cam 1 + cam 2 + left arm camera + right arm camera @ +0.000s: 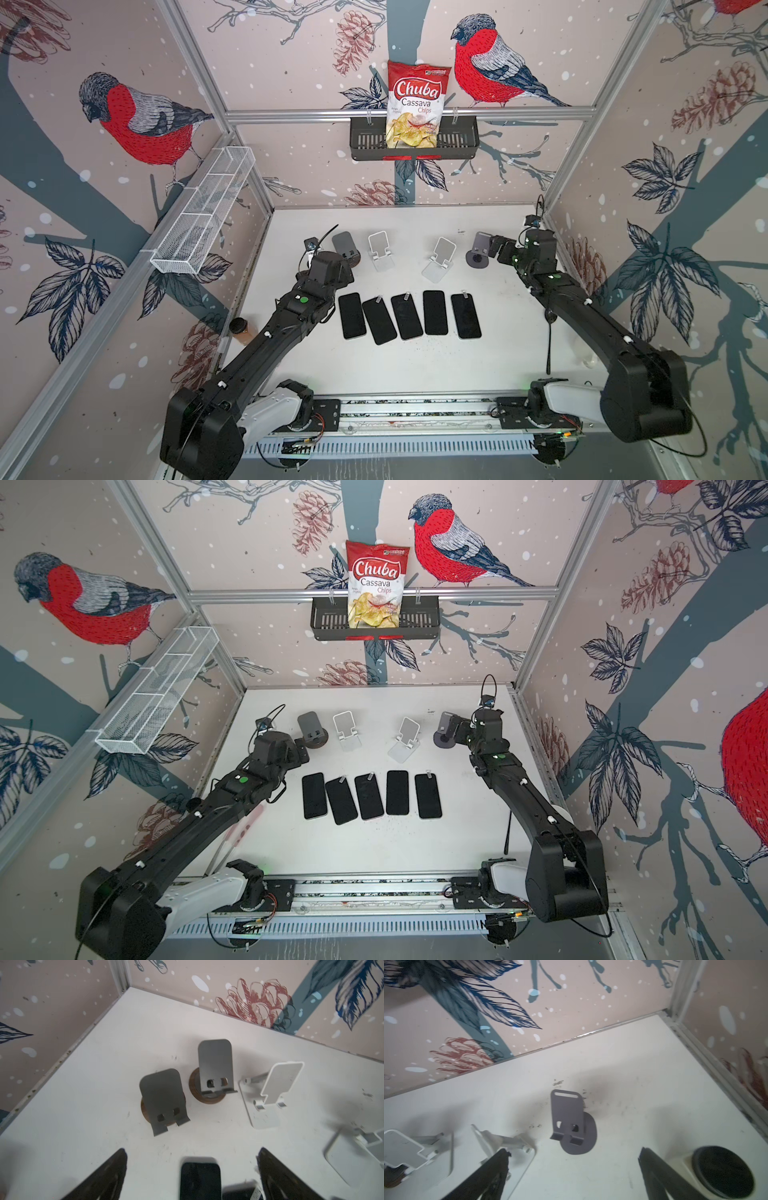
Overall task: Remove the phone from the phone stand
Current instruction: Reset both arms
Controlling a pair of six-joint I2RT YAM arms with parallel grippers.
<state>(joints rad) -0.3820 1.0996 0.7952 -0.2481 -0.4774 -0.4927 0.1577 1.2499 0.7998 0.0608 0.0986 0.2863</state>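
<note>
Top views
- Phones: five phones [406,316] lie flat and dark-faced on the table [415,374], close together in one row and apart from every stand.
- Stands: a line behind the row, from the left side: dark stand [345,245], two white stands [380,249], purple stand [480,249].
- Left arm [291,316]: its wrist is at the dark stand, beside the row's left end.
- Right arm [582,307]: its wrist is just beside the purple stand.
- Fingers: cannot tell from here.

Left wrist
- Left gripper [192,1150]: the fingers [108,1176] are spread wide and hold nothing.
- Phone [200,1180]: flat on the table between the fingers, clear of both.
- Dark stands: two on wooden discs beyond the fingertips, one nearer [162,1099] and one farther [216,1066].
- White stand [278,1084]: just beside the farther dark one. A second is blurred at the frame edge.

Right wrist
- Right gripper [573,1152]: the fingers [654,1174] are spread wide and hold nothing.
- Purple stand [566,1113]: upright on its round base, just ahead of the fingertips.
- White stands [500,1142]: off to one side. One finger overlaps the nearer stand in this view.
</note>
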